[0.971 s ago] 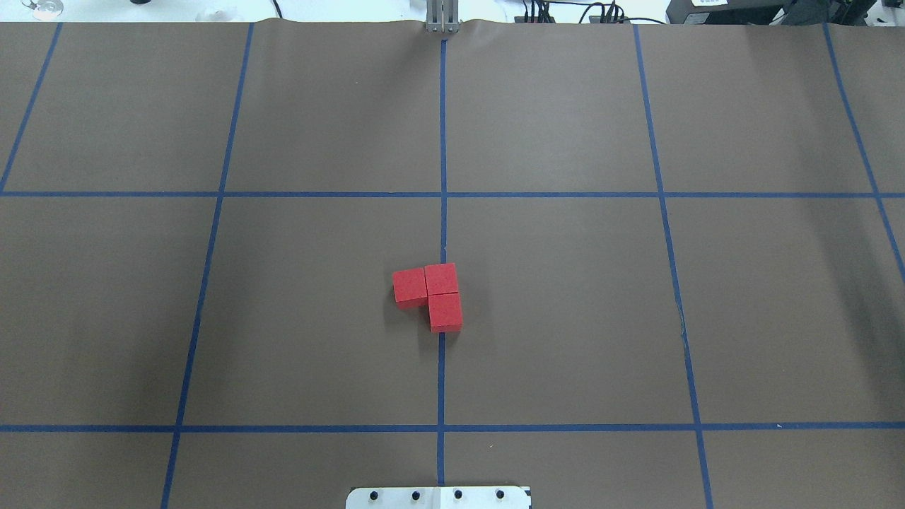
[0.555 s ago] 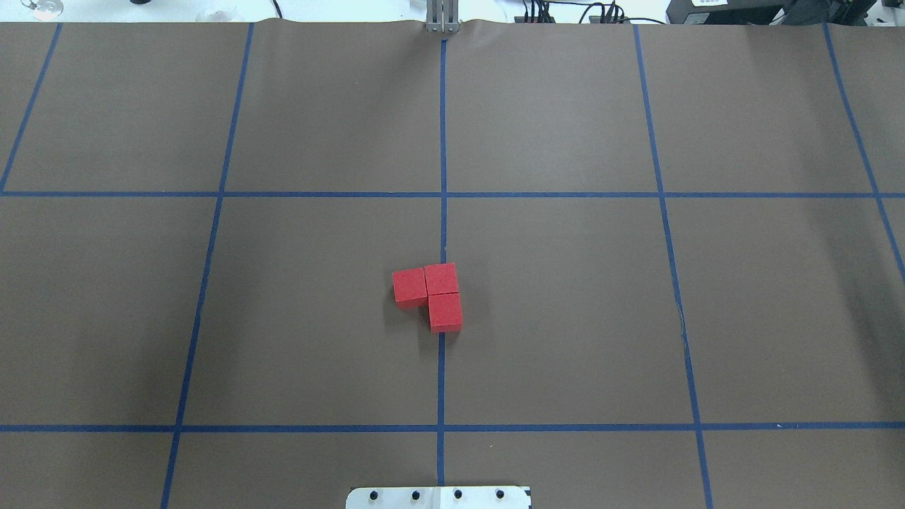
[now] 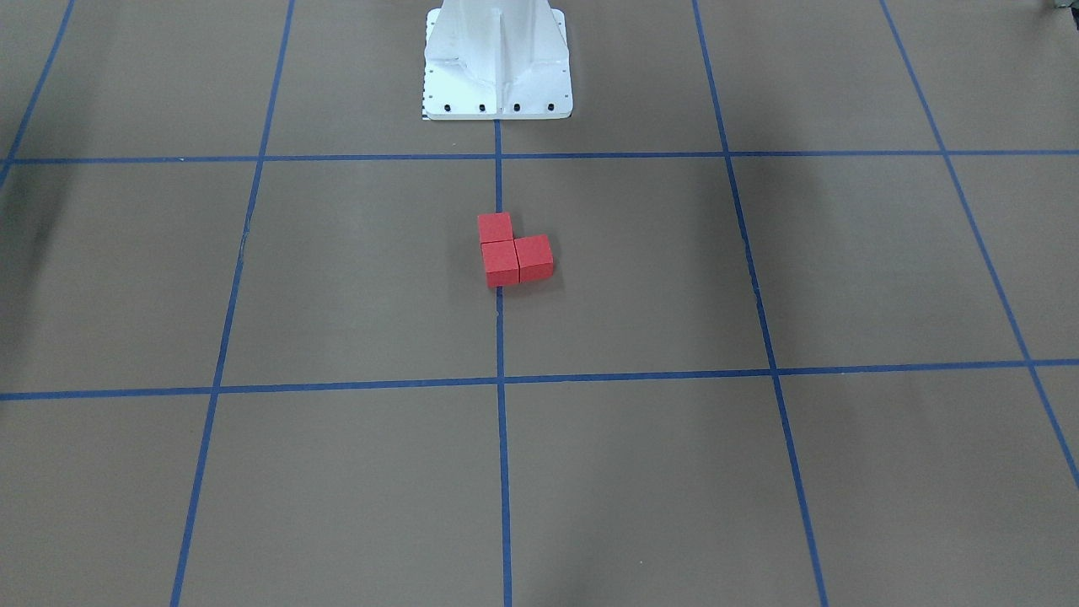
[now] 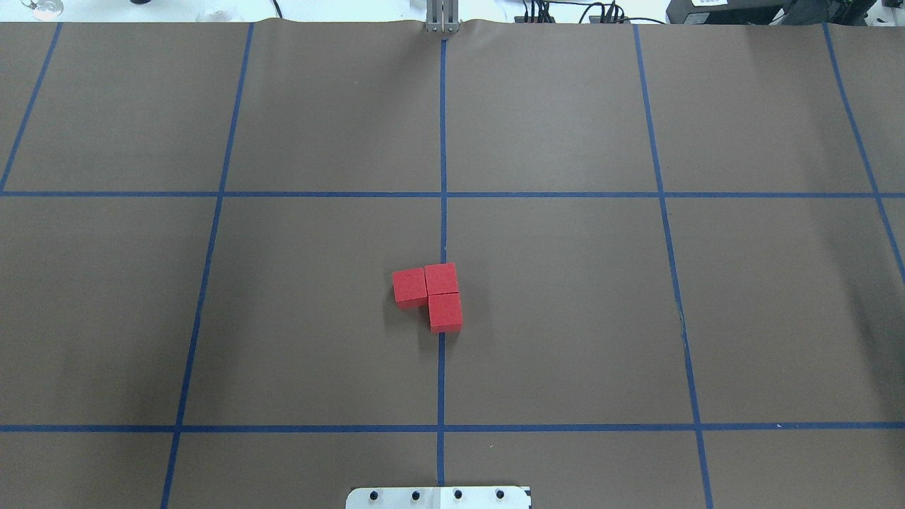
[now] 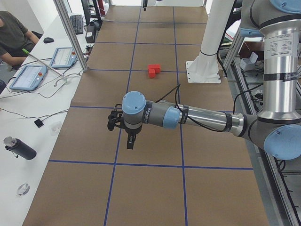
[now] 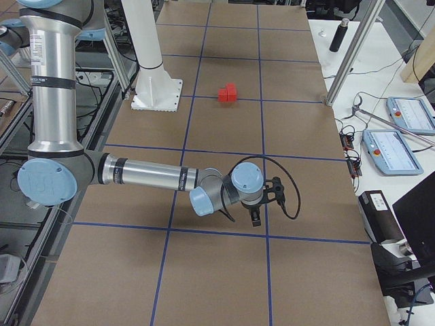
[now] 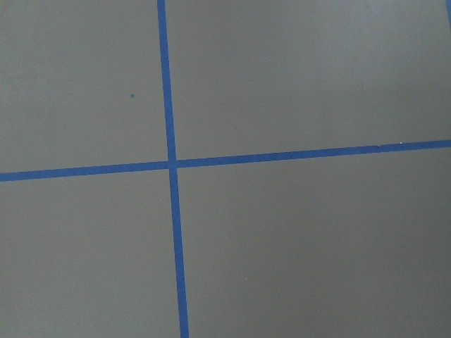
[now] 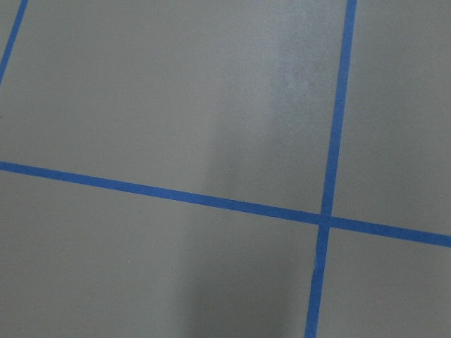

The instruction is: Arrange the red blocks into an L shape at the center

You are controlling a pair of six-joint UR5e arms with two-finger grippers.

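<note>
Three red blocks (image 4: 431,297) are seen touching in an L at the center (image 4: 442,233) of the tabletop (image 4: 565,318), midway between its left and right edges. Two are lined up on the central blue tape line (image 4: 443,141); the third is set against the farther one, on the robot's left. The fingers of the left arm (image 5: 113,123) are held over the tabletop's left end, the fingers of the right arm (image 6: 276,191) over its right end. Whether either pair is spread or pressed together cannot be told.
</note>
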